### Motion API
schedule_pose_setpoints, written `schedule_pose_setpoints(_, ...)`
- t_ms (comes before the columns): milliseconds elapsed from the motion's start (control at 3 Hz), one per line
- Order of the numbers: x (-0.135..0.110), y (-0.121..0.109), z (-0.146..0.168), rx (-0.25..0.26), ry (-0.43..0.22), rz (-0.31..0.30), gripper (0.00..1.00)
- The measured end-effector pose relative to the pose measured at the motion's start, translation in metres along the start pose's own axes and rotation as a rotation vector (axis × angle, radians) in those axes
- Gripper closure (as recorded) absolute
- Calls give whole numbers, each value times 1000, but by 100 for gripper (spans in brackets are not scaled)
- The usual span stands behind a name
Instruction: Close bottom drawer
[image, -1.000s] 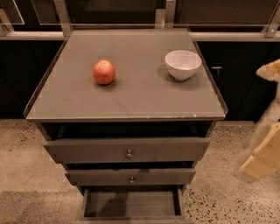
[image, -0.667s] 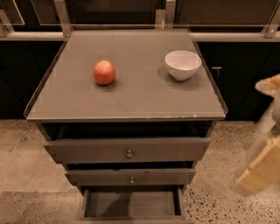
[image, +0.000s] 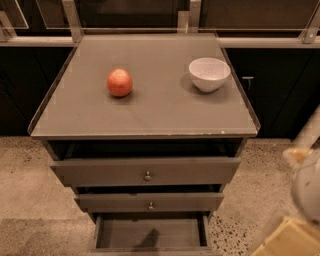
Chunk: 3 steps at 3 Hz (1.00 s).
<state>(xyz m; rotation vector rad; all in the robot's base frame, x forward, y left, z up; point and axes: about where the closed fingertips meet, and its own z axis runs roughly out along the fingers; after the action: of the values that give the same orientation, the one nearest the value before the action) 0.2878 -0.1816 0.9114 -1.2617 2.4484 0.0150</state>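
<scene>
The bottom drawer (image: 150, 233) is pulled way out at the cabinet's foot. I'd swing the hand (image: 306, 189) (low right, wide open) round to the drawer's front and push square at centre. The red fruit (image: 119, 82) and white bowl (image: 209, 74) sit up on the counter (image: 150, 117), so I reckon nothing's in the way.

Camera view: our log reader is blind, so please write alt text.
The bottom drawer of a grey cabinet stands pulled open. The gripper hangs at the right edge, clear of the cabinet. A red fruit and a white bowl sit on top.
</scene>
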Motion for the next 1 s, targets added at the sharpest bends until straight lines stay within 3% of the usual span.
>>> schedule_pose_setpoints(333, 22, 17, 25, -46, 41, 24, 0)
schedule_pose_setpoints(1000, 23, 10, 42, -56, 27, 49, 0)
